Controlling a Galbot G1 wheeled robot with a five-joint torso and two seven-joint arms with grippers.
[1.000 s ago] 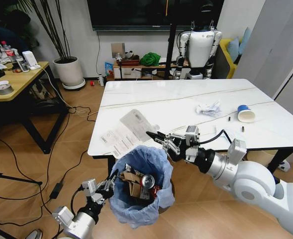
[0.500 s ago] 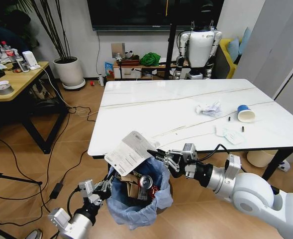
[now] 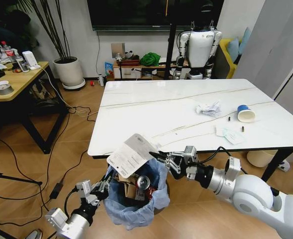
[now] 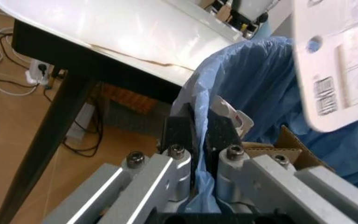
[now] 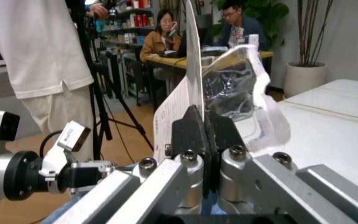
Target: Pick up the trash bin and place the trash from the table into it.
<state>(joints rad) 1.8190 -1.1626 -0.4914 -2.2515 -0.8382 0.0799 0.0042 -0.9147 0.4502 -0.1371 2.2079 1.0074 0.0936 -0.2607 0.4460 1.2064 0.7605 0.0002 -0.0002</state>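
Observation:
The trash bin (image 3: 136, 209), lined with a crinkled light-blue bag, hangs just off the floor at the table's (image 3: 151, 114) near edge. My left gripper (image 3: 105, 185) is shut on its rim; the left wrist view has the fingers (image 4: 180, 135) pinching the blue bag (image 4: 253, 79). Brown cardboard (image 3: 127, 188) and a silver can (image 3: 144, 182) lie inside. My right gripper (image 3: 155, 155) is shut on white printed sheets (image 3: 132, 155), held tilted over the bin's mouth. In the right wrist view the sheets (image 5: 177, 100) stand edge-on between the shut fingers (image 5: 188, 128).
On the table lie crumpled white paper (image 3: 208, 108), a blue-and-white paper cup (image 3: 245, 113) and a pale wrapper (image 3: 229, 134). A wooden desk (image 3: 17, 79) stands at the left, cables run over the floor, and another robot (image 3: 200, 47) stands behind the table.
My right gripper has carried the printed sheets off the table edge and down towards me, over the bin's mouth. The bin and my left gripper have shifted slightly.

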